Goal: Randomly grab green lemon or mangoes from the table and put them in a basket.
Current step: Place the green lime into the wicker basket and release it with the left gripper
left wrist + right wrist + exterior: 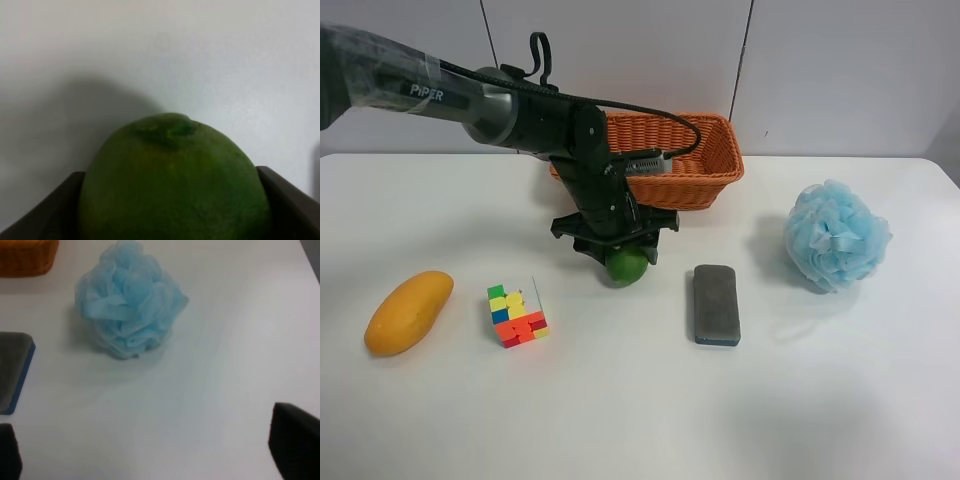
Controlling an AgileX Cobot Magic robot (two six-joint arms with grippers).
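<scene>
The arm (470, 100) marked PIPER has its left pincer (620, 253) closed on the green lemon (172, 180); the right pincer (150, 450) gapes empty.

left arm (520, 115) reaches in and bends down at the wrist, left gripper (618, 250) pinching the lemon (628, 268). right gripper (150, 450) seems wide apart, only its finger edges in view.

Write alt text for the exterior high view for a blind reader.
A black robot arm's hand grips a green lemon on a white table, just in front of an orange wicker basket. A mango and a colourful puzzle cube lie to the view's left; a grey block and a blue bath pouf to its right.
</scene>
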